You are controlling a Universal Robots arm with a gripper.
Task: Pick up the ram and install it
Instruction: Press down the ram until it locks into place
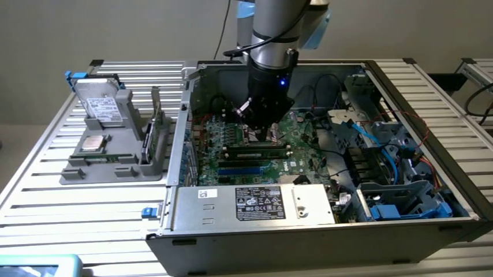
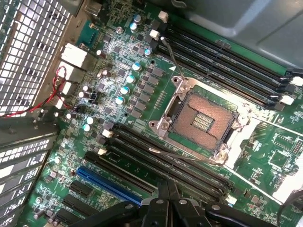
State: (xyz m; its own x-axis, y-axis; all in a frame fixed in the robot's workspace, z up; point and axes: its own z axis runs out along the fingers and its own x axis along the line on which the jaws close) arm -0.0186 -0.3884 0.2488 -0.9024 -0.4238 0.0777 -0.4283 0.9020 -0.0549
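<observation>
- nearest the camera in the exterior view, a silver power supply (image 1: 258, 203) with a white label lies along the front edge of the open computer case (image 1: 431, 150), which rests on a slatted table (image 1: 77, 231).
- just behind it is the green motherboard (image 1: 206, 151). the long dark shape looks to be a ram stick in its slot, parallel to a blue slot (image 1: 242, 168) just in front of it.
- the gripper (image 1: 264, 136) hangs directly over the middle of that slot, shut and empty. its height over the top edge cannot be told, and contact cannot be confirmed.
- the wrist view looks down on bare memory slots (image 2: 165, 158) beside the uncovered cpu socket (image 2: 201, 118).
- judged from this, the pick-up is done and the work stands at the seating stage, with the stick lined up in its slot.
- seating would call for straight, even downward pressure with the stick square to the slot, until both end latches close. a tilt could jam 1 end.
- further off, at the exterior view's left, a grey tray (image 1: 77, 171) holds a silver hard drive (image 1: 100, 107) and an upright green card (image 1: 158, 135), well apart from the gripper.
</observation>
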